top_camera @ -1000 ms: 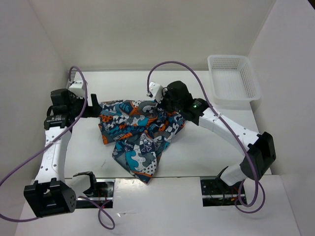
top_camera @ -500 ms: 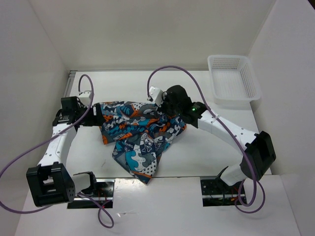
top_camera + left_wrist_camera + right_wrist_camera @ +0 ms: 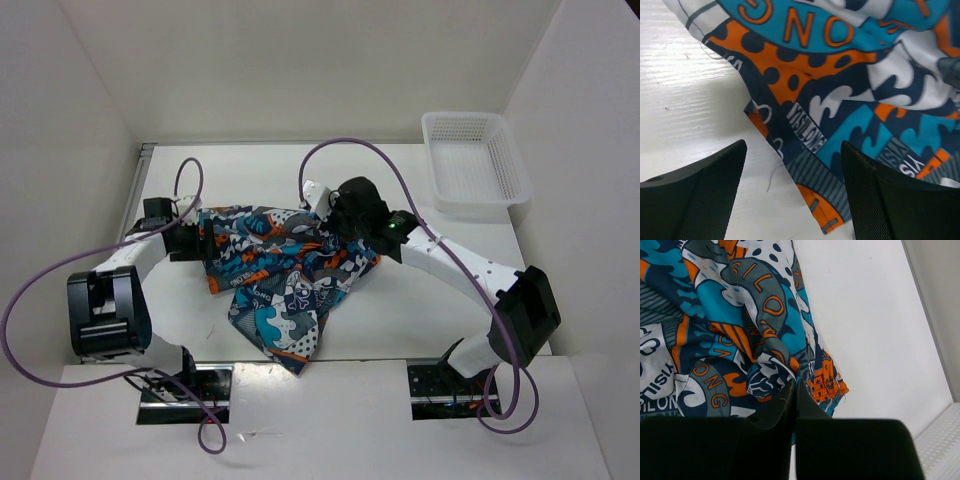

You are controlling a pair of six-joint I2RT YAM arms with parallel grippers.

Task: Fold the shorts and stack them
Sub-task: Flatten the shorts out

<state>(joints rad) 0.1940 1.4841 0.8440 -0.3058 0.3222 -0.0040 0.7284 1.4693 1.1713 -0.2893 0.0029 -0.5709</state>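
The shorts [image 3: 285, 270] lie crumpled on the white table, in a teal, orange, navy and white cartoon print. My left gripper [image 3: 203, 246] is open at their left edge, low over the table. In the left wrist view its fingers [image 3: 705, 190] straddle a hemmed corner of the shorts [image 3: 840, 100] without touching it. My right gripper [image 3: 338, 232] is shut on a bunched fold at the shorts' upper right. In the right wrist view [image 3: 796, 385] the jaws pinch the cloth [image 3: 740, 340] tight.
A white mesh basket [image 3: 472, 160] stands at the back right of the table. White walls close in the table on the left, back and right. Purple cables loop over both arms.
My left arm has swung forward and lowered, bringing its gripper to the shorts' left edge. The right gripper has kept its hold and hardly moved.
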